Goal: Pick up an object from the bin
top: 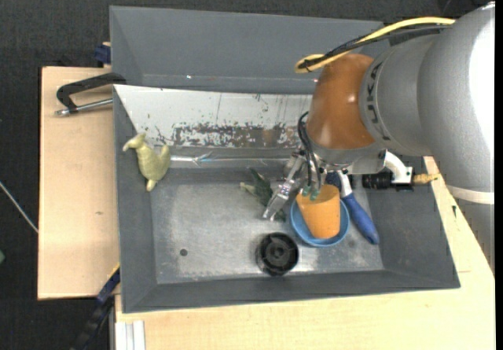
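The grey metal bin [196, 222] is the biggest thing here, and the arm [409, 97] with its orange cover comes down into its right half. An orange cup [320, 215] stands in a shallow blue dish [302, 232] near the bin's right end and serves as the landmark. A blue-handled utensil [360, 216] lies just right of the cup. A pale yellow-green toy animal [149, 160] sits far left of it, against the left wall. A black round knob-like piece [277, 252] lies just below and left of the cup.

The tool [280, 197] hangs immediately left of the cup; whether it is spread or pressed together cannot be told. Nearest to it, at its left, lies a small dark green thing [256, 186], its kind unclear. It looks light and thin, probably stiff plastic, and likely to slide on bare metal. A hold across its narrow middle seems best.
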You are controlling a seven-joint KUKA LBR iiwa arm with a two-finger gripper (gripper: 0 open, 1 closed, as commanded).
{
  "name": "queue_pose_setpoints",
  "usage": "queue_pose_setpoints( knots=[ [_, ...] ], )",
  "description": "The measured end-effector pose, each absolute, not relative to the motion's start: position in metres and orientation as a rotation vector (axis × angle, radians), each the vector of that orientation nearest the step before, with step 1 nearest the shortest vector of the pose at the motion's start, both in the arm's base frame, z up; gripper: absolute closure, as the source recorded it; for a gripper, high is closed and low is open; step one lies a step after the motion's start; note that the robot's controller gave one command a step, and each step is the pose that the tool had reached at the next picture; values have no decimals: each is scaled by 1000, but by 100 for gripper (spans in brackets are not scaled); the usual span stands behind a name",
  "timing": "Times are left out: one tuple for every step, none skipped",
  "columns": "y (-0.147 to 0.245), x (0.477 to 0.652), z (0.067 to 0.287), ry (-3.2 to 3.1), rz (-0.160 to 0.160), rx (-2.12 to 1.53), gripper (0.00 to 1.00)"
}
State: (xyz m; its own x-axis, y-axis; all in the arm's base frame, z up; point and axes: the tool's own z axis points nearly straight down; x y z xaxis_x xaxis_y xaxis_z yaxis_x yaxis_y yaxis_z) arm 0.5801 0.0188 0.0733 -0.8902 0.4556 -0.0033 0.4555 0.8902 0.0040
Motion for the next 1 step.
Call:
queue_pose_setpoints(
  knots=[
    [39, 564, 75, 2936, 8, 1059, 0]
  ],
)
